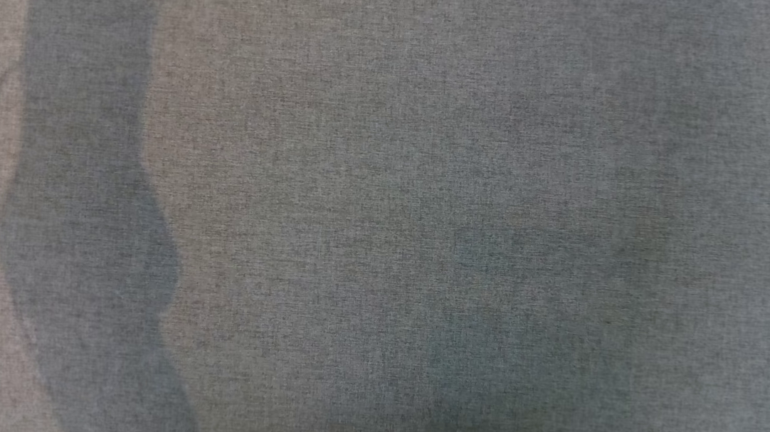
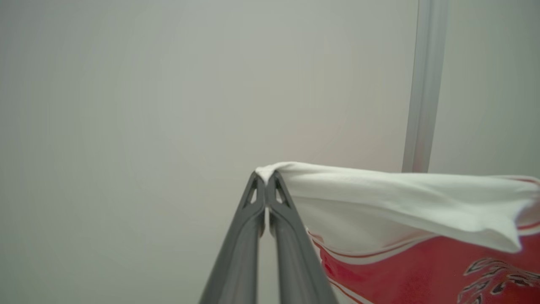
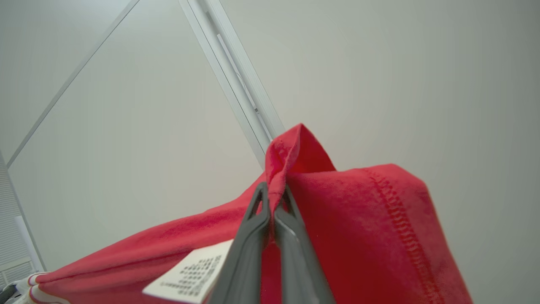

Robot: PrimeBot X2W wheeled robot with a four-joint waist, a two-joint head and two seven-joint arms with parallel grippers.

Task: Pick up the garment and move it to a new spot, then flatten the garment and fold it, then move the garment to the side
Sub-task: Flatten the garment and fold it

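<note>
Red-and-white knit garment (image 2: 400, 198), red striping and a dark printed motif on the red panel: held off the surface, slung between both grippers against a pale wall.
Left gripper (image 2: 265, 178): fingers pressed together, pinching a white edge at the tips; cloth runs off to the right in the left wrist view.
Right gripper (image 3: 274, 195): fingers pressed together on a red fold beside a stitched hem (image 3: 400, 219); white printed care label (image 3: 190, 276) sits just beside the fingers.
Head view: the grey textured table surface, with a darker vertical band at left.
Pale rail (image 3: 236, 76) crosses the wall behind.
</note>
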